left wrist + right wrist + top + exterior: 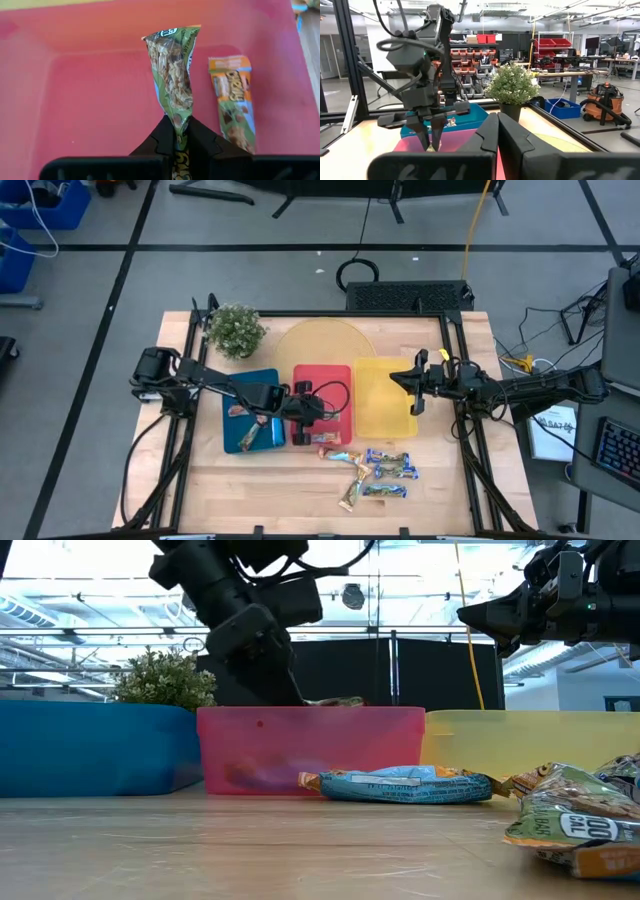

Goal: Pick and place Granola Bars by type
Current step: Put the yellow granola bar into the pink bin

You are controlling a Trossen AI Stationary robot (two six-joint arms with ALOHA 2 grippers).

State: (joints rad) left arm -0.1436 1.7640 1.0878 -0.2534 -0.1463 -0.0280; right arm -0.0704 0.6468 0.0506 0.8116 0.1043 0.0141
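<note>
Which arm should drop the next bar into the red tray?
Left. Its gripper is shut on a green bar above the red tray, where an orange bar already lies. The right gripper waits over the yellow tray.

blue tray, red tray, yellow tray, potted plant

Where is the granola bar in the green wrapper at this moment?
In the left wrist view the green-wrapped granola bar is pinched in the left pincer above the red tray, beside an orange-wrapped bar lying in that tray.
</note>
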